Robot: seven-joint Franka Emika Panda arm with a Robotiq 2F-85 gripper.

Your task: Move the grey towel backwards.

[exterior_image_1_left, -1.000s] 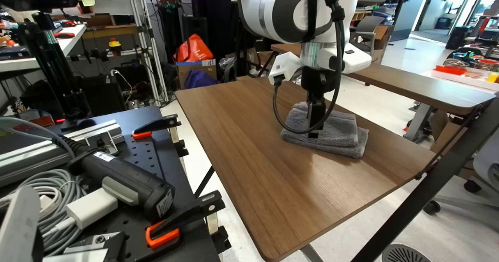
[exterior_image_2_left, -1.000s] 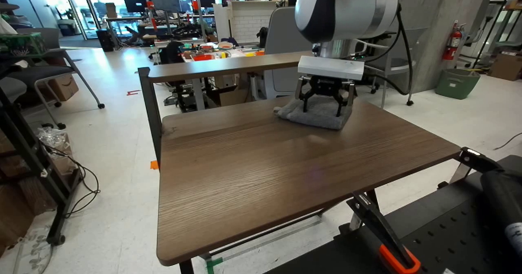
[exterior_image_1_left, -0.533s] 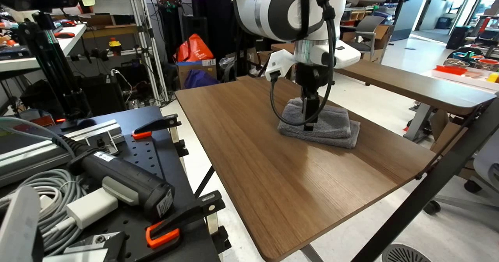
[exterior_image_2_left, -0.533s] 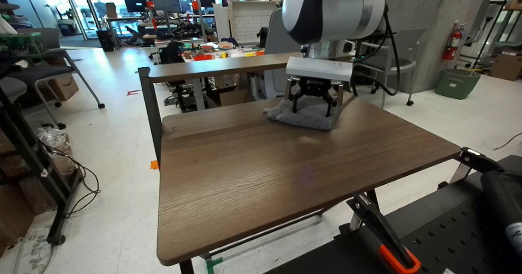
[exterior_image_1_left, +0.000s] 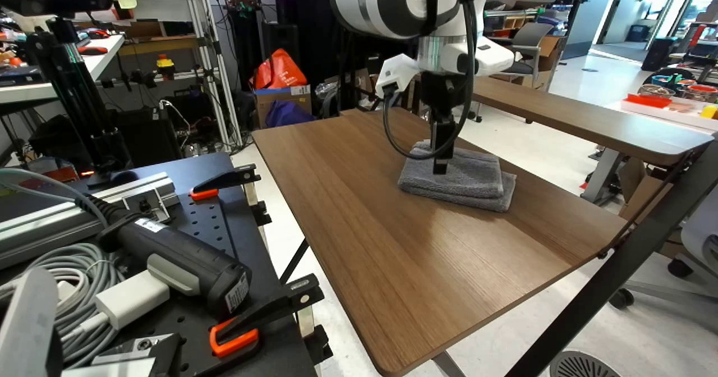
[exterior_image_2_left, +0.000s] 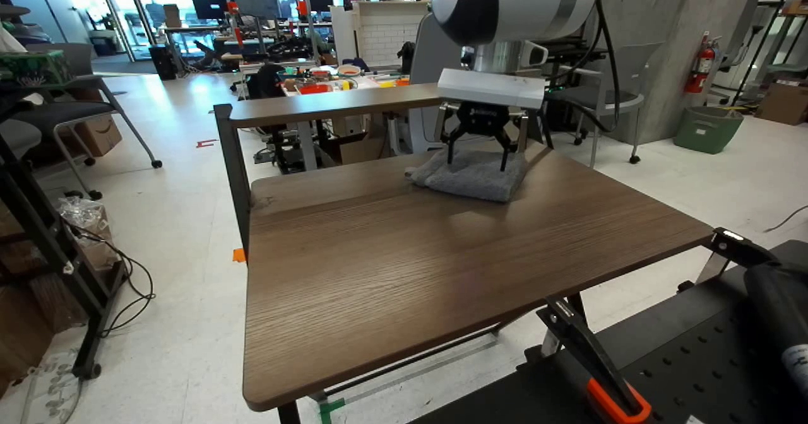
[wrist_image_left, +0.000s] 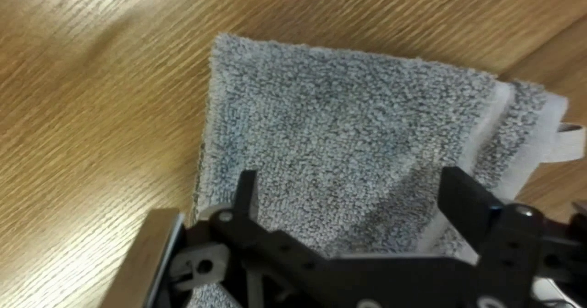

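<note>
Editor: What stood where, from left?

Reporter: In an exterior view, clamps [exterior_image_1_left: 275, 308] sat at left, then came the counter [exterior_image_1_left: 398, 242], the white arm [exterior_image_1_left: 404, 7] reaching down, and the towel [exterior_image_1_left: 474, 180] below its jaws. The towel lay folded in layers on the counter, close to the far edge in both exterior views.

Editor: Did the jaws hold it?

Reporter: No. They stood wide apart over the towel, nothing pinched between them. From left in the wrist view, one jaw stood just inside the towel's side, the other at a pale hem [wrist_image_left: 490, 115], and a loop [wrist_image_left: 571, 146] jutted from the right end. Whether the jaws touched the pile, the views did not settle.

Editor: Which step was in hand?

Reporter: Most likely the letting-go, the move near its end, judging by the parted jaws and the neatly lying towel. A lineup for a grip could not be ruled out, and which way counted as backwards was not plain.

Editor: And the next move?

Reporter: If the towel lay where it was wanted, it called for a straight lift, jaws spread, so the fuzzy layers would not snag, then a retreat. If not, the jaws needed to come down on the towel before any shift.
</note>
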